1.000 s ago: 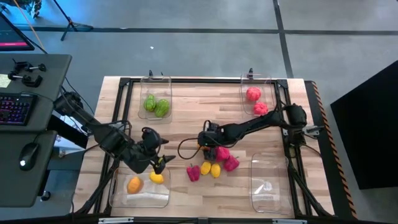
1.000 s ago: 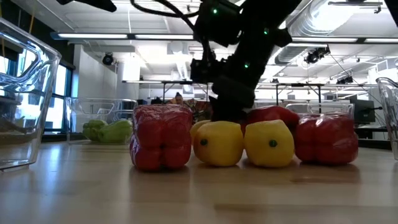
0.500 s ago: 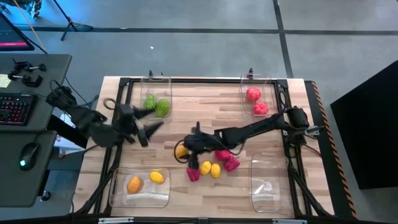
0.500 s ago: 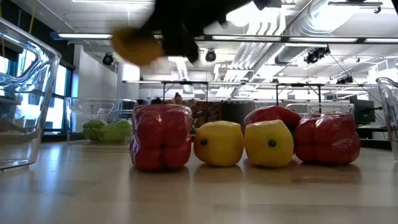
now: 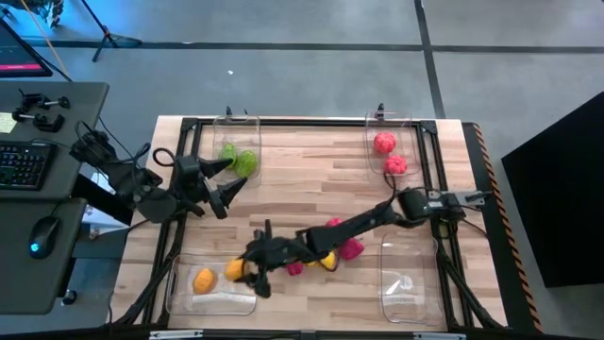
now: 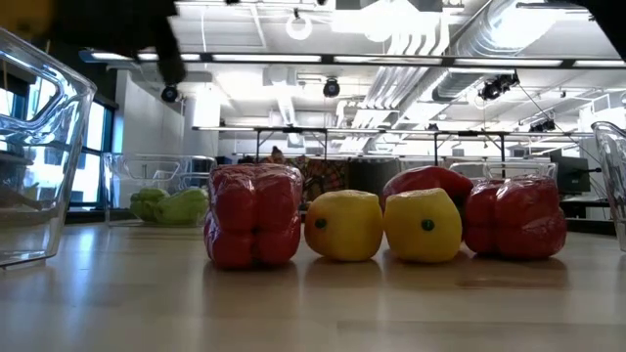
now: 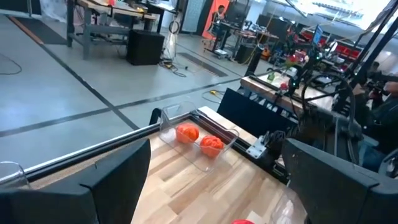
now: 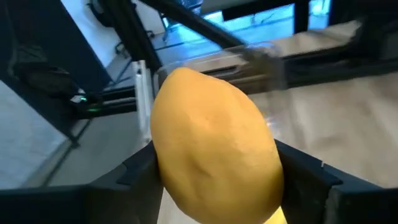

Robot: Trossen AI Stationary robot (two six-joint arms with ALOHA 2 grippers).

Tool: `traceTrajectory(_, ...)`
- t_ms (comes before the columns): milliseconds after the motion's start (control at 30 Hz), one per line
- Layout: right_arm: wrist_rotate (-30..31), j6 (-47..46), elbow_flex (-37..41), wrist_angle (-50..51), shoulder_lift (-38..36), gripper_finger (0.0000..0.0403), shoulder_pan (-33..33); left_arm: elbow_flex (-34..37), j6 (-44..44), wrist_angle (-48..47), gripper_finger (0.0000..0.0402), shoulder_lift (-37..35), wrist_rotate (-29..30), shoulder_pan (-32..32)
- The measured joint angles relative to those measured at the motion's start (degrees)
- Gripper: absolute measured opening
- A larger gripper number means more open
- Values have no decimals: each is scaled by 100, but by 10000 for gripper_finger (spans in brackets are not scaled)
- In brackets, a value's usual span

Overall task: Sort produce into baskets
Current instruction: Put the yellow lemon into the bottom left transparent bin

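My right gripper [image 5: 250, 269] reaches across the table and stands over the near-left clear bin [image 5: 189, 300]. It is shut on a yellow-orange lemon-like piece [image 8: 214, 155]. An orange piece [image 5: 203, 280] lies in that bin. My left gripper [image 5: 225, 178] is open and empty, up beside the far-left bin [image 5: 253, 123], which holds green pieces [image 5: 238, 159]. Magenta and yellow pieces [image 5: 330, 250] rest on the tabletop mid-table; they also show in the low view [image 6: 342, 225]. The far-right bin [image 5: 408, 123] holds two red-pink pieces [image 5: 387, 151]. My right gripper pinches the yellow-orange piece between its two fingers, one on each of its opposite sides [image 8: 163, 174]. The arm comes from the table's right side. The piece fills the gap between the fingers and is lifted clear, above the near-left bin.
A clear bin [image 5: 406, 274] with nothing in it stands at the near right. A black frame rail [image 5: 311, 121] runs round the tabletop. A desk with keyboard and mouse [image 5: 28, 161] stands off the table's left. Bare wood lies between the far bins.
My right gripper has lifted a yellow-orange piece out of the mid-table pile and carried it toward the table's near-left corner, over the near-left bin. My left gripper has gone up and toward the far edge, from the near-left bin to the far-left bin, leaving a yellow piece behind.
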State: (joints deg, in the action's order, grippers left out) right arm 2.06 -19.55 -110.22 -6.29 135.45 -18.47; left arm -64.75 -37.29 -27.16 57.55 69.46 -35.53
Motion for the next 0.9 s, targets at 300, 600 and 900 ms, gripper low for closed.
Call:
traceTrajectory(300,-47,308,-607,238,309,270,-108,2,-165,22,351,14,8,0)
traceTrajectory(600,-200,437,-607,351,309,332,-64,4,-164,31,351,12,12,0)
traceTrajectory(900,-301,1561,-605,1896,-281,378,133,4,-161,26,351,12,17,0)
